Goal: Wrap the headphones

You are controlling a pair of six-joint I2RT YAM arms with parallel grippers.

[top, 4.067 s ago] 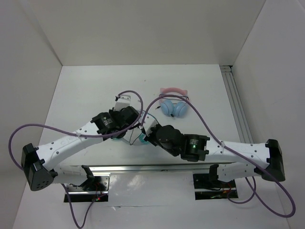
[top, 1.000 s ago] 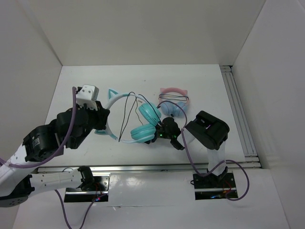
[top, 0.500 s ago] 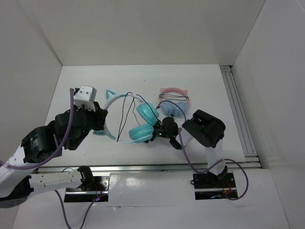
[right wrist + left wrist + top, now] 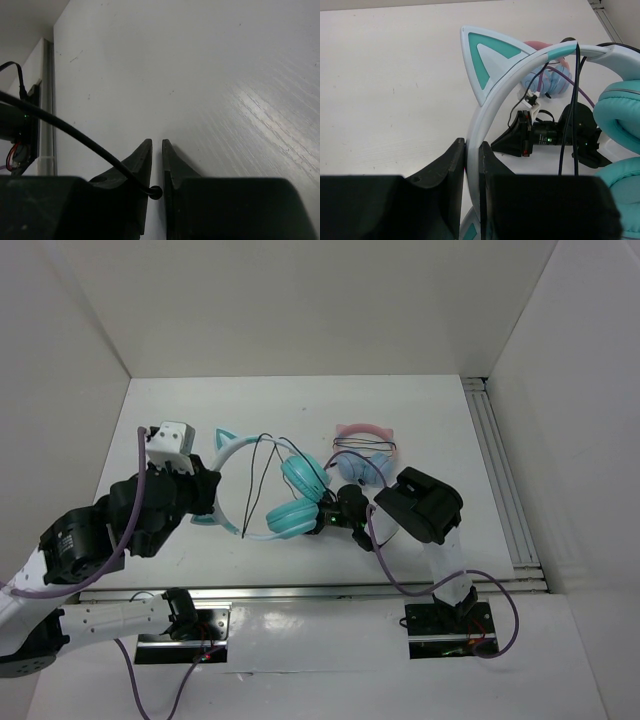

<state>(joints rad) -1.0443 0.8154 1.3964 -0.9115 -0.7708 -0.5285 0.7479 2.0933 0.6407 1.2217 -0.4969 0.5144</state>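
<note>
The left hand was clamped on the white-and-teal headband of the headphones, at a point between the two cat ears. In the left wrist view its fingers were pressed against both sides of the band.

The headphones were found left of the middle of the table. Their long axis was laid roughly left to right. The crown of the band was turned toward the left arm, and the two teal cups were stacked at the right end. The open side of the band was pointed right. Whether the cups were touching the table could not be told.

The thin black cable was draped over the band and hung across its opening.

Just right of the nearer cup, the right hand was aimed left. Its fingers were drawn almost together, with the cable's end pinched between them.

A pink-banded pair with light-blue cups was seen behind the right hand.
</note>
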